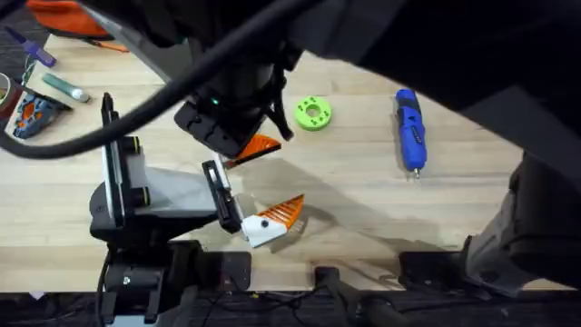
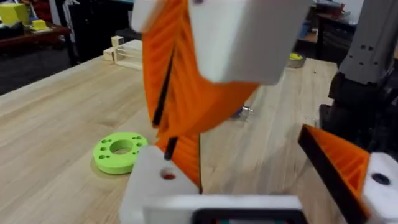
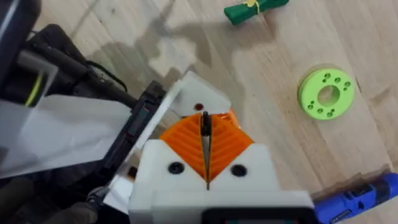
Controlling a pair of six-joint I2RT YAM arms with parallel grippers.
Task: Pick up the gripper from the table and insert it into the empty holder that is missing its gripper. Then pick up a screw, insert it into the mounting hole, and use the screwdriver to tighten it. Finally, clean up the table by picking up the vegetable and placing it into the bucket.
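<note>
Gripping a small black screw, right hand [image 3: 205, 177] meets the angular white holder [image 3: 196, 99].

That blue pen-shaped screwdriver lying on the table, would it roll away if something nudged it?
Probably somewhat. The blue pen-shaped screwdriver looks rounded and lies flat on the pale wooden table, so a sideways push might roll it. Its hard-looking plastic body seems stiff, likely slippery, and perhaps heavy for its size.

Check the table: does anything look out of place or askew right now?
Left gripper has both orange fingers; the one in the holder still lacks its screw. Right gripper holds a black screw by it.
</note>
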